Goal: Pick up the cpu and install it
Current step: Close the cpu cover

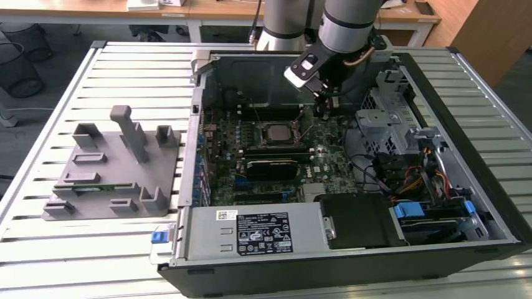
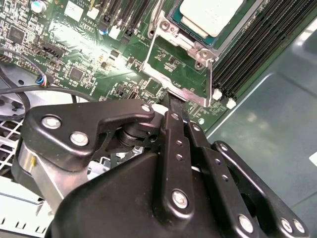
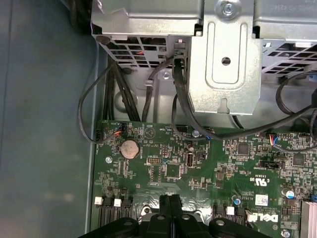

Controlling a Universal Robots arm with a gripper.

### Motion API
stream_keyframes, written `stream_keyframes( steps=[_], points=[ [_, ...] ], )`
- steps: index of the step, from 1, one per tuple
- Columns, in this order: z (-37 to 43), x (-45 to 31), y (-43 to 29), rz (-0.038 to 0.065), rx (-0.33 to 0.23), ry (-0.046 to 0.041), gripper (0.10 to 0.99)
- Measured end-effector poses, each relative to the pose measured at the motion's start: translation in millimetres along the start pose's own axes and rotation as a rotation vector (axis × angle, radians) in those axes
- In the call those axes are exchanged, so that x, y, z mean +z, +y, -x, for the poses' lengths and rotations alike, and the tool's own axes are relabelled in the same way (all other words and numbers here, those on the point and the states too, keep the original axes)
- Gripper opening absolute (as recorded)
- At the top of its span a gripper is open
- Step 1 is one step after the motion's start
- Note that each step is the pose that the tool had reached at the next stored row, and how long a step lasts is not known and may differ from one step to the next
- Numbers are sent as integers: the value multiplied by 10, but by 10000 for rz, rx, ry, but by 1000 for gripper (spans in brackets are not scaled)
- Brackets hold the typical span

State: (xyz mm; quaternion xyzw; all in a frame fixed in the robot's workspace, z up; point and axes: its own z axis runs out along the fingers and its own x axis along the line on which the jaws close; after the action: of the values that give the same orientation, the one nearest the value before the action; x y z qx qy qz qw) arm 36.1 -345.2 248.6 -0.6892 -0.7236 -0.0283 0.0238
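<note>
The slatted counter (image 1: 124,249) carries an open computer case (image 1: 349,274), and the arm (image 1: 345,25) reaches down into it. The grey block (image 1: 108,180) stands well apart from the jaws, outside the case. Directly under the jaws lies the green motherboard (image 3: 173,168).

In both wrist views the jaws are pressed together with nothing between them. Their tips hang just above the edge of the metal socket frame (image 2: 181,57).

The cpu (image 2: 208,15) is not in the jaws. It lies flat in the socket, just beyond the jaw tips and across the frame's corner from them. In the exterior view the cpu (image 1: 277,132) sits near the jaws, toward that view's left.

The step in hand looks like work at the socket's edge with the chip already seated, though I cannot tell whether the frame is latched. Doing it well probably means keeping the closed tips on the metal frame, off the chip's top. It also means pressing straight and gently and staying clear of the nearby cables (image 3: 148,89).
</note>
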Motion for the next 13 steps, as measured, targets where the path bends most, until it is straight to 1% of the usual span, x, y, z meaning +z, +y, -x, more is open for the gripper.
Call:
stream_keyframes(
  steps=[4,13],
  points=[
    [-1,0,-11,0,0,0,106],
    [-3,0,-67,0,0,1,106]
  ],
)
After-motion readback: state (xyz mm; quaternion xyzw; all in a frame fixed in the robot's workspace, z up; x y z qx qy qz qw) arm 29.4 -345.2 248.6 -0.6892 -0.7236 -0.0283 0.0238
